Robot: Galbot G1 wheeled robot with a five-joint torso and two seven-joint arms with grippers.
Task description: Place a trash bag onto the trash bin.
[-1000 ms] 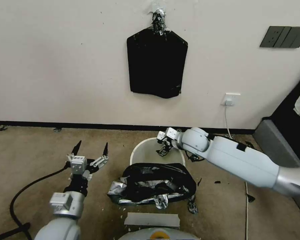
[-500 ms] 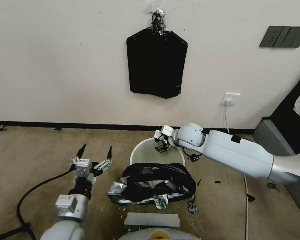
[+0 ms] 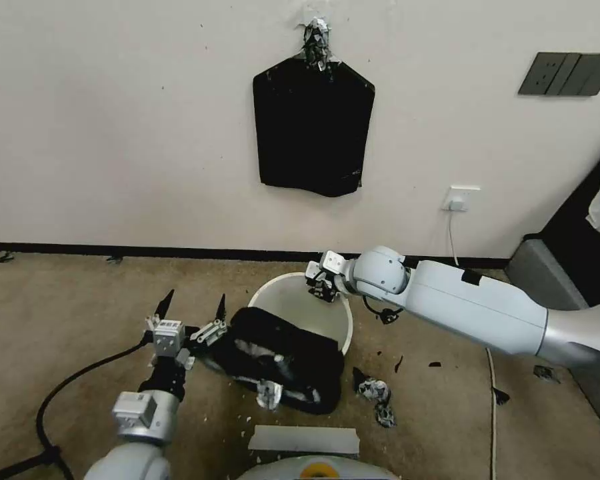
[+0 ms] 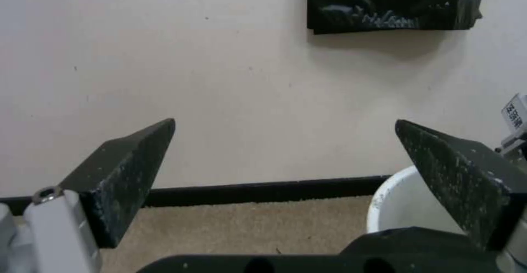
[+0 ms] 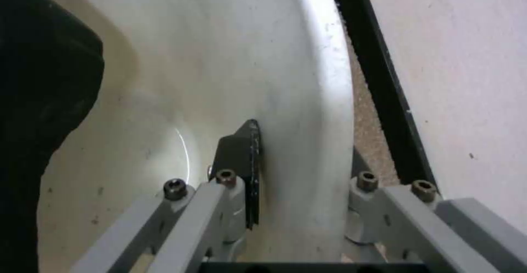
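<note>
Right gripper: fingers closed astride the far rim of the round cream-white plastic trash bin, one finger inside, wall pinched between. Bin tilted on the tan carpet floor. Crinkled glossy black trash bag draped over its near rim. Left gripper: fingers spread wide, empty, just beside the bag.

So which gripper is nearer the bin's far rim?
Right. The right gripper grips the bin at that rim; the left gripper hangs open beside the bag.
</note>
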